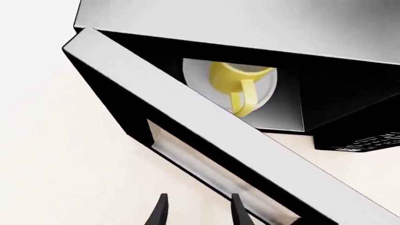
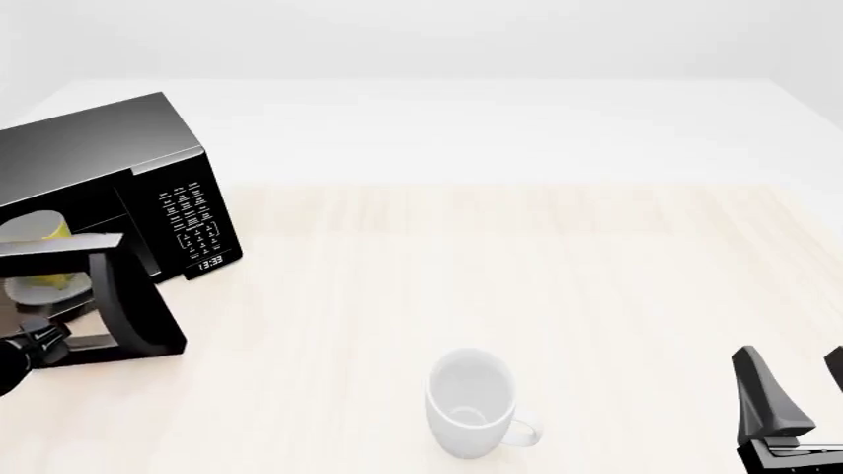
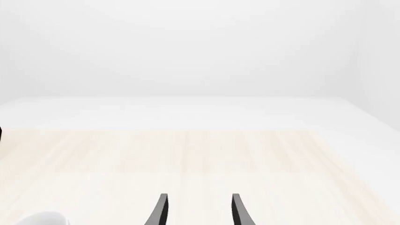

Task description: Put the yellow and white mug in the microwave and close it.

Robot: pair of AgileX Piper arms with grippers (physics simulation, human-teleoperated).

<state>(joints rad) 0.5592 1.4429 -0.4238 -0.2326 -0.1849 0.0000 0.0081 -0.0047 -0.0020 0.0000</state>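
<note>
The black microwave (image 2: 118, 163) stands at the table's far left with its door (image 2: 132, 306) swung partly open. Inside it, the yellow and white mug (image 1: 234, 79) sits on the round white turntable plate (image 1: 198, 77), handle facing the opening. The front view shows the mug (image 2: 53, 233) through the gap. My left gripper (image 1: 200, 213) is open just outside the door (image 1: 206, 140), its fingers near the door's outer face and holding nothing. My right gripper (image 2: 795, 373) is open and empty at the front right, far from the microwave.
A larger all-white mug (image 2: 471, 403) stands upright near the table's front centre, left of the right gripper; its rim (image 3: 40, 219) shows in the right wrist view. The keypad (image 2: 191, 222) faces the table's middle. Light wood table (image 2: 527, 267) stretches behind.
</note>
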